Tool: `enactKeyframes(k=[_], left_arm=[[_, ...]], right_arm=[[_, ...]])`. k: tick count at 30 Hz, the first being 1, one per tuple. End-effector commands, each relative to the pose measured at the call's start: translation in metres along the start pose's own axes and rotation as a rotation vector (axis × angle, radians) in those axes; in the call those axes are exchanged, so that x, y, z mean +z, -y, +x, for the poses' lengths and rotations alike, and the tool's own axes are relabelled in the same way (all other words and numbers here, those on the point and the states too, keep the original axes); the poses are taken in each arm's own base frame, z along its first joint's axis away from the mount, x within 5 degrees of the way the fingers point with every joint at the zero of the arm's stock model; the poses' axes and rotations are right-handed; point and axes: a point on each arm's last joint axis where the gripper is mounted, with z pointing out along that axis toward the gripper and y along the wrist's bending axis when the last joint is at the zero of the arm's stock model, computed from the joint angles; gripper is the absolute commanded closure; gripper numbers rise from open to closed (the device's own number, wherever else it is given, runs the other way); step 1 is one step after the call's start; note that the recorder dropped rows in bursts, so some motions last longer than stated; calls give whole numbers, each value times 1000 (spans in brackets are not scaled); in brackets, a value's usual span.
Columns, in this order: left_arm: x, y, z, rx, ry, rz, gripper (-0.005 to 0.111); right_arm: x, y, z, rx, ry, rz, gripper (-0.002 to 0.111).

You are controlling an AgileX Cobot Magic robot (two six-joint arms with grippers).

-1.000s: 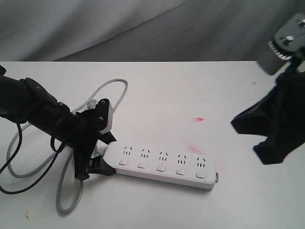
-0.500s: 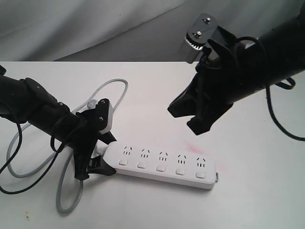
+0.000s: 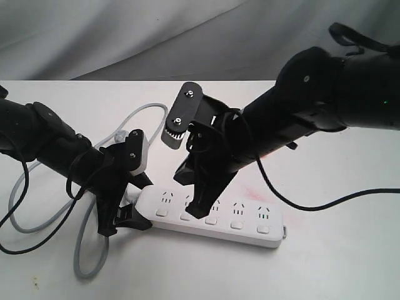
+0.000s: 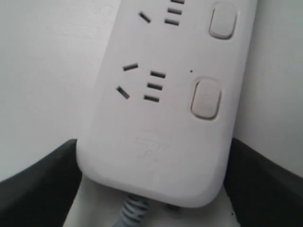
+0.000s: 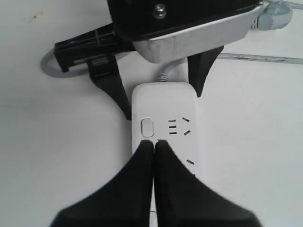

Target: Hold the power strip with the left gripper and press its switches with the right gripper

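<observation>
On the white table [image 3: 337, 269], the left gripper [image 3: 138, 203] clamps the power strip [image 3: 250, 219] at its cord end. Left wrist: black jaws hug both edges. Right wrist: the right gripper [image 5: 154, 143], jaws together, points at the switches [image 5: 147, 127], just past the first (holding done; pressing apparently only beginning).

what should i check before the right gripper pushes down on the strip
1. Left gripper clamped on the cord end of the strip: ok, jaws flank it on both sides.
2. Right gripper shut into a single tip: ok.
3. Tip lined up with the switch row: ok, just past the first switch.
4. Tip touching a switch: cannot tell.
5. Strip flat on the table: ok.
6. Cord out of the tip's path: ok.
</observation>
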Motion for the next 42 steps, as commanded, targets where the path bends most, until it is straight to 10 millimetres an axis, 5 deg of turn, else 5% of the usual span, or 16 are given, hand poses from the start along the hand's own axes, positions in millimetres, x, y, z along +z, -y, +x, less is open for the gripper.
enactKeyframes(k=[1, 13, 22, 30, 42], left_arm=[[1, 2, 0, 16, -4, 20, 41], [1, 2, 0, 16, -4, 20, 41], [1, 2, 0, 16, -4, 20, 41], [1, 2, 0, 16, -4, 20, 41], [1, 2, 0, 16, -4, 20, 41]], right_arm=[[10, 1, -2, -2, 13, 31, 106], [16, 1, -1, 16, 12, 25, 51], [22, 2, -8, -44, 65, 92, 49], [50, -2, -2, -244, 55, 68, 49], [68, 5, 6, -158, 53, 108, 49]])
